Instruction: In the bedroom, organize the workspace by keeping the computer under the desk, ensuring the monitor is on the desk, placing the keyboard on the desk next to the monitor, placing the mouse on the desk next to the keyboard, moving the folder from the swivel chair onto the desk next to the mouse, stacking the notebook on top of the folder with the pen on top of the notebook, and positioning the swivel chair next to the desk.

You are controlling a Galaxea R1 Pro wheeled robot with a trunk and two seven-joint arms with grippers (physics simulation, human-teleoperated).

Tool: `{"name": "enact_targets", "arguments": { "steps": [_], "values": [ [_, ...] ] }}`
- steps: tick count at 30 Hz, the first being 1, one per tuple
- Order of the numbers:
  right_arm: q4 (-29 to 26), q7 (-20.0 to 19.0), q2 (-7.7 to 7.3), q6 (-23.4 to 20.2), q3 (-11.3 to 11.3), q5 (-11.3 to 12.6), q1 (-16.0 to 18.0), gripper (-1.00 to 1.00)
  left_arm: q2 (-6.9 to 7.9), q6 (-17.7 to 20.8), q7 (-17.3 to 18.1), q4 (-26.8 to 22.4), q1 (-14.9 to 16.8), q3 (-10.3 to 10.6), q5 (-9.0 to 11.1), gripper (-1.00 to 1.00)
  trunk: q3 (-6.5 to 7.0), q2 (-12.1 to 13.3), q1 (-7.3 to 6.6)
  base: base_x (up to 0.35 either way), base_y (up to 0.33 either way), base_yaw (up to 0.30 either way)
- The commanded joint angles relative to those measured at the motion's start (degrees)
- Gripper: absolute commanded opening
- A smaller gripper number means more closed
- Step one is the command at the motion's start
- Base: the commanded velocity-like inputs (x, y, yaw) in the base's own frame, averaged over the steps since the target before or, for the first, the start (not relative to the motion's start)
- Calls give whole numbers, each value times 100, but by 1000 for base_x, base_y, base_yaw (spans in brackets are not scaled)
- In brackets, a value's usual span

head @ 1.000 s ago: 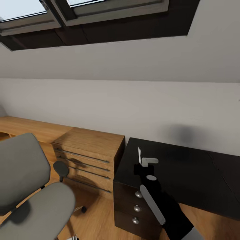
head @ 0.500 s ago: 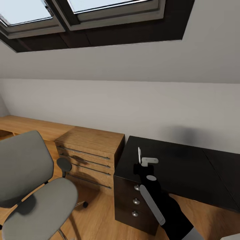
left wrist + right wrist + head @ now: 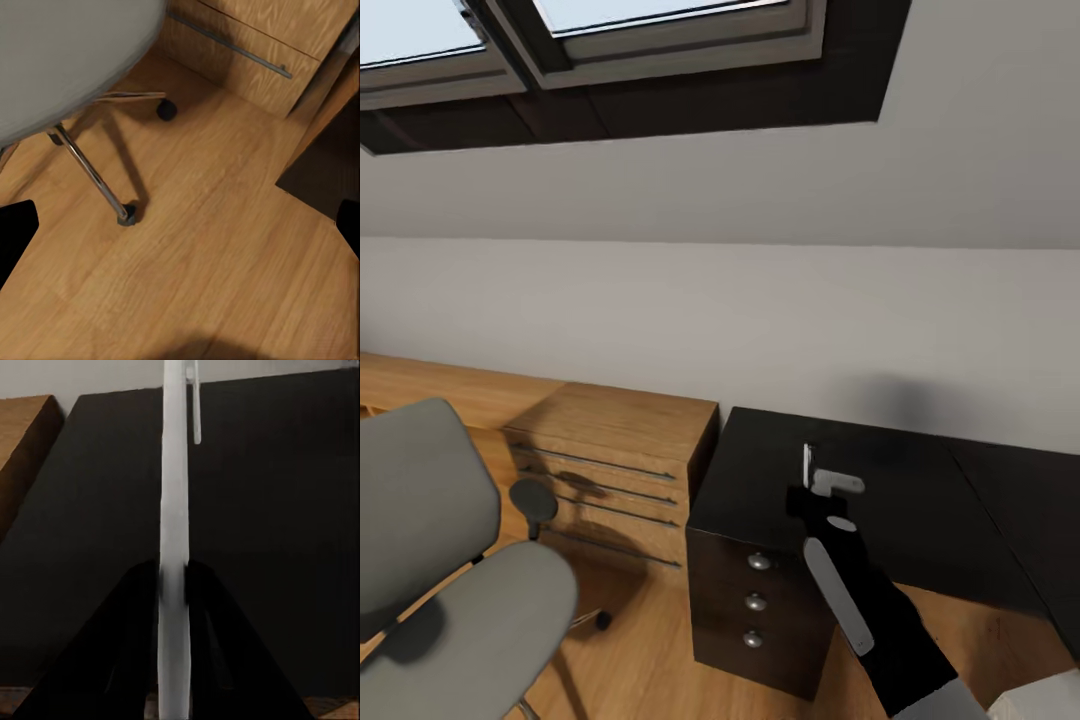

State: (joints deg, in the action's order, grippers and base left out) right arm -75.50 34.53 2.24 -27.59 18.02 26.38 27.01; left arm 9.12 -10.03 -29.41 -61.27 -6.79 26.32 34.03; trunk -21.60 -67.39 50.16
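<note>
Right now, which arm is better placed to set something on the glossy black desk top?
Right. The right gripper, shut on a thin pale flat item, hangs over the glossy black desk; the left gripper hangs open above wooden floor beside the grey swivel chair.

The desk point(image 3: 920, 500) has a glossy black top and round metal knobs. The dresser point(image 3: 615, 450) and floor point(image 3: 217, 247) are smooth grained wood. The swivel chair point(image 3: 450, 580) has matt grey upholstery and chrome legs.

Glossy black L-shaped desk point(image 3: 920, 500) with round silver drawer knobs point(image 3: 758, 562) — grey-seated swivel chair point(image 3: 450, 590), warm wood-grain floorboards point(image 3: 217, 255) — pale grey thin slab point(image 3: 175, 532) between black fingers point(image 3: 139, 645).
</note>
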Motion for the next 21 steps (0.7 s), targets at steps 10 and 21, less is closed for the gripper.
{"name": "enact_targets", "arguments": {
  "steps": [10,21],
  "values": [
    [462,7,1,10,-1808,141,6,-100,3,-40,-32,-8,2,22,60,100,-6,-4,1,0,0,-289],
    [506,-18,-233,78,-2572,148,15,-100,2,-42,-45,-8,2,22,60,100,-6,-4,1,0,0,-295]
  ]
}}
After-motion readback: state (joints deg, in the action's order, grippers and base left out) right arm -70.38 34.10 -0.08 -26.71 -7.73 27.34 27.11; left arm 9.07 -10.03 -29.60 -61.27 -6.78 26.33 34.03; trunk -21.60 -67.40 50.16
